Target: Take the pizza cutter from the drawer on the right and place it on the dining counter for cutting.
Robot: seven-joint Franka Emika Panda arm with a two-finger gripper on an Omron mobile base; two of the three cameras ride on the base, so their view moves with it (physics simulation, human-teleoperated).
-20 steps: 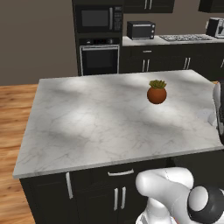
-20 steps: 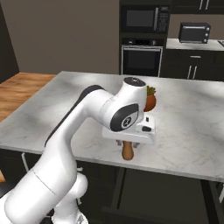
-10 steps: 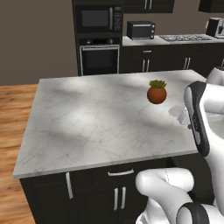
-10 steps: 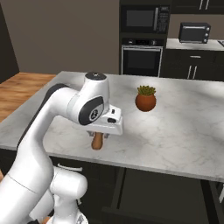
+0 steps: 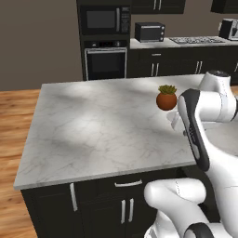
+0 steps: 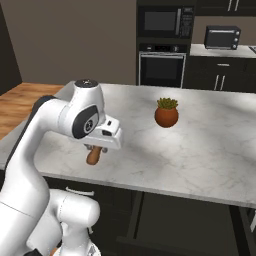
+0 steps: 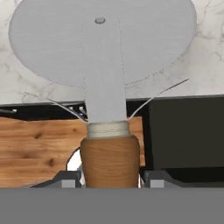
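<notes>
Gripper (image 7: 109,177) clamps the pizza cutter (image 7: 103,43) by its brown handle, wheel pointing away, above the marble top (image 6: 200,150) near the potted plant (image 6: 166,112). Judgement: carry level, grip firm, slow swing; this sinkless top is the dining counter.

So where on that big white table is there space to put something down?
Most of the white-grey marble countertop is bare, from its left edge across to the small round terracotta pot with a green plant. The corner around the pot is crowded, with the white robot arm beside it.
</notes>
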